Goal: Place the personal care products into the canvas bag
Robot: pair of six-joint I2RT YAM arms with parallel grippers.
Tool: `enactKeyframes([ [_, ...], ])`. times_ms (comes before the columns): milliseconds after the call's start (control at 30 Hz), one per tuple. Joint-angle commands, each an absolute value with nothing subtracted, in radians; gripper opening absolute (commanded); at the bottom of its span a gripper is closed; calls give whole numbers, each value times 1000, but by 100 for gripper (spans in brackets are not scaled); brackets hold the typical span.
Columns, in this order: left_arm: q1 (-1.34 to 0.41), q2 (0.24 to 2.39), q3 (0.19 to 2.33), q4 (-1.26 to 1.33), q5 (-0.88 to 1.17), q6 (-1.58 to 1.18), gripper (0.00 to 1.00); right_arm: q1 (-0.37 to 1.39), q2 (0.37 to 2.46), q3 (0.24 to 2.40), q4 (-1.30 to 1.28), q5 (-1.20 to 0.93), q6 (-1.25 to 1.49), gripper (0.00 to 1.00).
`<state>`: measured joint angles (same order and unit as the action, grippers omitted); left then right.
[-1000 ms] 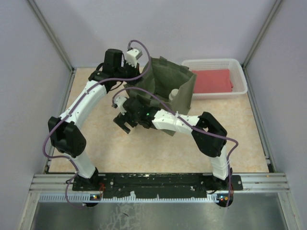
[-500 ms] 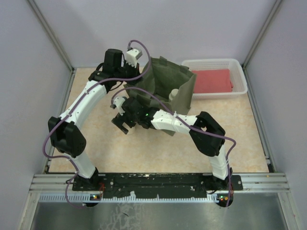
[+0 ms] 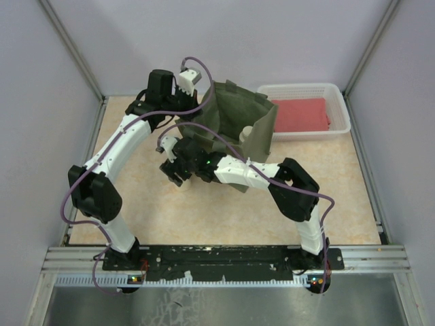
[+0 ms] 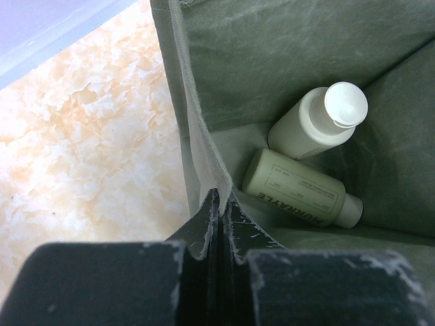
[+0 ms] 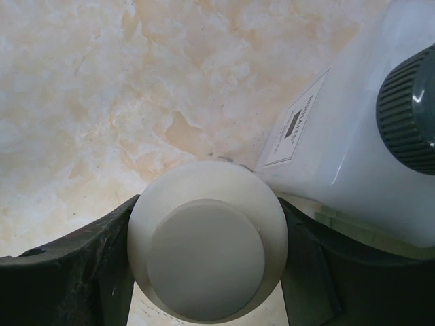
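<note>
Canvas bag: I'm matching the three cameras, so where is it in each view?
Top external: the canvas bag stands at centre back, left of the white basket.
Left wrist: fills the right side, seen from above, rim pinched by the left gripper at bottom centre.
Right wrist: not in it; the right gripper clasps a cream-capped bottle.
Shared landmark: the beige marbled tabletop, in all three.

Bare table [image 3: 224,217] across the lower middle and lower right of the overhead view, wide open. Blocked upper centre by the canvas bag [image 3: 238,115], upper right by the white basket [image 3: 312,132]. Bag mouth open, left wall pinched in the left end effector [image 4: 219,217]; floor crowded at right by a capped bottle [image 4: 319,122] and a pale cylinder [image 4: 299,197]. Tight at the right end effector [image 5: 204,268], closed around the cream-capped bottle [image 5: 207,224]: white bottle [image 5: 340,156] crowding from the right, open table left.
</note>
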<state>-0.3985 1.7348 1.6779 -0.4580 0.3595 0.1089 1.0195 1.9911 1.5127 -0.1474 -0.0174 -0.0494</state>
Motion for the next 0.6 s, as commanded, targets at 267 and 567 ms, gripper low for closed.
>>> enactKeyframes([
  [267, -390, 1722, 1650, -474, 377, 122, 0, 1102, 1563, 1345, -385, 185, 132, 2],
  [567, -391, 1721, 1649, -477, 376, 126, 0, 1102, 1194, 1362, -607, 249, 216, 2],
])
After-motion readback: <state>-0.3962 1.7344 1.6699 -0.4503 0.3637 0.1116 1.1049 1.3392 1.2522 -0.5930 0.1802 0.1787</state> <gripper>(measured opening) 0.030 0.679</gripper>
